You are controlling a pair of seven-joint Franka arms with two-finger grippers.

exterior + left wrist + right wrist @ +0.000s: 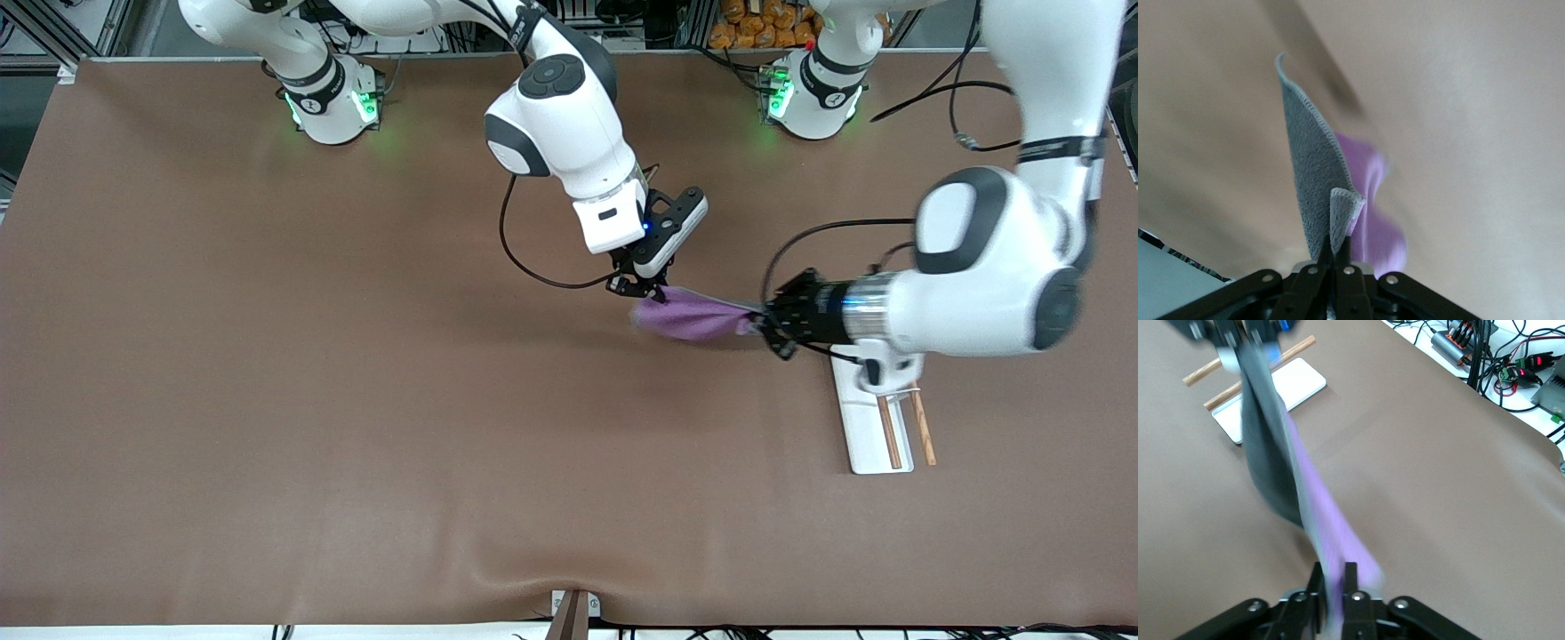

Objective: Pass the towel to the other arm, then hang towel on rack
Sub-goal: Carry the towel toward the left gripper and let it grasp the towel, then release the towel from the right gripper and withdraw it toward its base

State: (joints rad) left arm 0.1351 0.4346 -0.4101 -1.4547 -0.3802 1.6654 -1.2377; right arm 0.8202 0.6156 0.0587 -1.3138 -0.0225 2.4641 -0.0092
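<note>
The towel [693, 318] hangs stretched in the air between both grippers, purple face toward the front camera. My left gripper [763, 324] is shut on one end of it, high above the table; in the left wrist view its fingers [1337, 250] pinch the grey face of the towel [1315, 180]. My right gripper [642, 289] is over the table's middle. In the right wrist view its fingers [1333, 570] stand a little apart with the blurred towel [1271, 453] running between them. The rack [867, 427], a white base with two wooden rods, lies flat under the left arm and also shows in the right wrist view [1295, 383].
The brown table cover [356, 400] is bare toward the right arm's end. A clamp [573, 613] sits at the table's near edge. Cables and electronics [1485, 353] lie past the table's edge.
</note>
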